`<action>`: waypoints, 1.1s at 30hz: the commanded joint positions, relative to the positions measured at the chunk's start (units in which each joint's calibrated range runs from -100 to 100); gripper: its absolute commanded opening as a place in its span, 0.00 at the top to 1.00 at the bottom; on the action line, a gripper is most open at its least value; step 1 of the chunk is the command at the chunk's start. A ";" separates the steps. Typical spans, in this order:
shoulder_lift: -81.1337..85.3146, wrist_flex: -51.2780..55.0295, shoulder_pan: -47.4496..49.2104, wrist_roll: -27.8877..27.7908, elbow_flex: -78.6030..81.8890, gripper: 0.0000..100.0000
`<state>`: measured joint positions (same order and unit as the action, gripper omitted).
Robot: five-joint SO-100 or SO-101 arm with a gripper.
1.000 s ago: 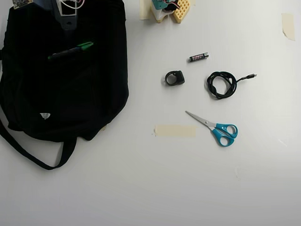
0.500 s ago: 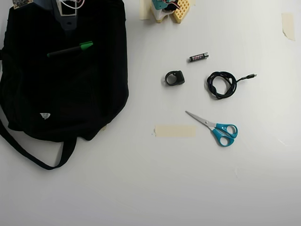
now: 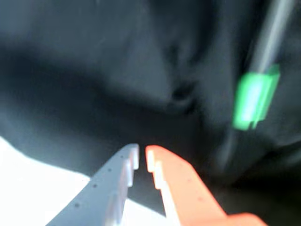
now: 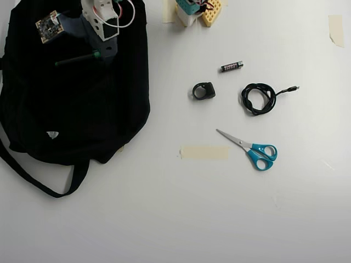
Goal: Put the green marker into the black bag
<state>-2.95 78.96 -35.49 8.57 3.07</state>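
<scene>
The green marker (image 4: 74,59) lies flat on top of the black bag (image 4: 71,109) near its upper part. Its green cap (image 3: 254,96) shows blurred at the right of the wrist view. My gripper (image 4: 107,52) hangs over the bag, just above the marker's cap end in the overhead view. In the wrist view the gripper (image 3: 142,155) has its grey and orange fingers nearly touching with nothing between them. The marker sits apart, to their right, on the bag's fabric (image 3: 94,70).
To the right of the bag, on the white table, lie a small battery (image 4: 232,66), a black ring-shaped piece (image 4: 203,90), a coiled black cable (image 4: 259,98), teal scissors (image 4: 253,150) and a tape strip (image 4: 204,152). The arm's base (image 4: 194,11) stands at the top edge.
The arm has swung further into the overhead view, down and right over the bag, and now covers part of the marker's green cap. The marker has stayed in place.
</scene>
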 commanded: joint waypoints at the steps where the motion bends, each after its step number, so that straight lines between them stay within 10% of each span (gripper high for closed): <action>1: 3.28 3.04 5.05 0.13 -1.36 0.98; 10: 17.89 2.78 26.14 0.08 13.29 0.98; 33: 45.02 -0.58 33.47 -0.34 44.55 0.98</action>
<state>36.99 80.76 -2.72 8.57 43.95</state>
